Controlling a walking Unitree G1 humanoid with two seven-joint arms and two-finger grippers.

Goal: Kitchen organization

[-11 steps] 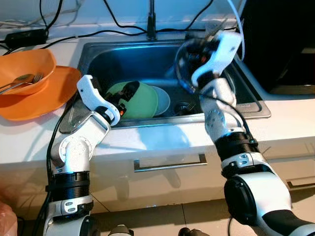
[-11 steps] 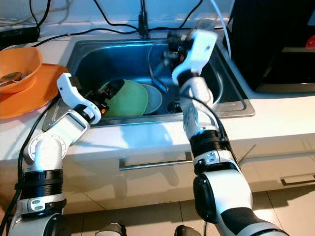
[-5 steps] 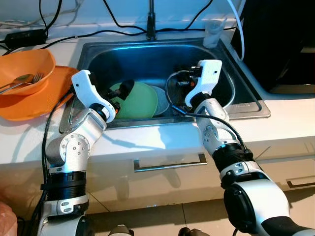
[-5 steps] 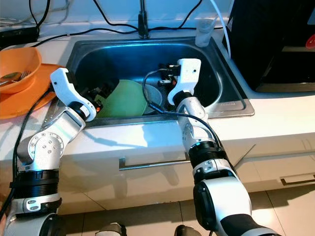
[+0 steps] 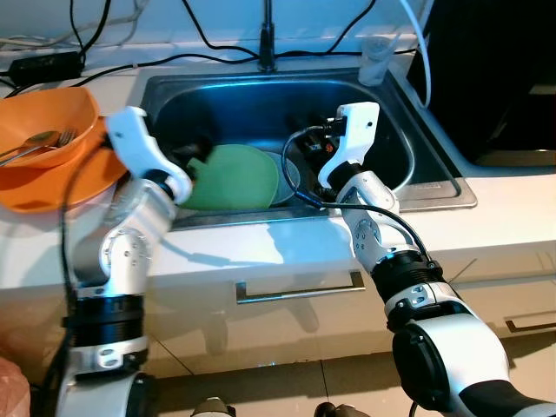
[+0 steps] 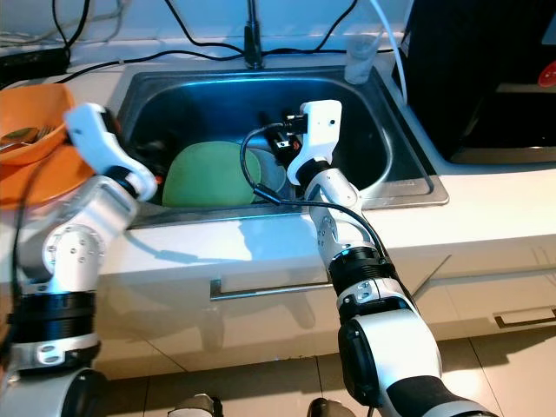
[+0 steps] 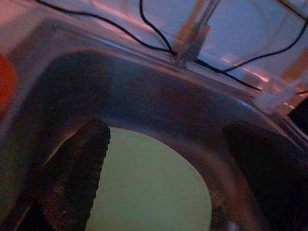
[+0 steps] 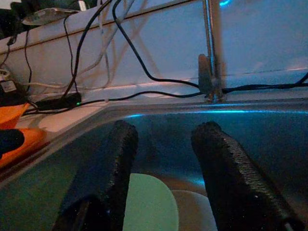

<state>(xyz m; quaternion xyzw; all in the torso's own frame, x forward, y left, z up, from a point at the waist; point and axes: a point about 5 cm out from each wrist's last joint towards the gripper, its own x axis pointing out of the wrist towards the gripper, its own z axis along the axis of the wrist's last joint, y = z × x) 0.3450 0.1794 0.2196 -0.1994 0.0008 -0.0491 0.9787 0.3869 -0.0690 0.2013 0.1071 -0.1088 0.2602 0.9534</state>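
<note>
a stainless steel sink (image 5: 408,156) is set into a white counter (image 5: 261,252), seen from above by a two-armed robot. nearest, against the sink's front wall toward its left corner, a green plate (image 5: 233,177) leans tilted, with a paler plate (image 5: 291,178) lying just behind its right edge. the left gripper (image 7: 159,187) reaches in over the sink's left rim, its two black fingers (image 7: 79,173) spread wide either side of the green plate, not closed on it. the right gripper (image 8: 163,163) hovers over the sink's middle, fingers parted and holding nothing. on the counter past the sink's left edge sits an orange bowl (image 5: 48,122) with cutlery. at the far rim stands a faucet (image 5: 267,39) and a clear cup (image 5: 373,59). likely step: lifting the green plate. to do it well, bring one finger under the plate's raised edge, close firmly, and lift clear of the paler plate.
</note>
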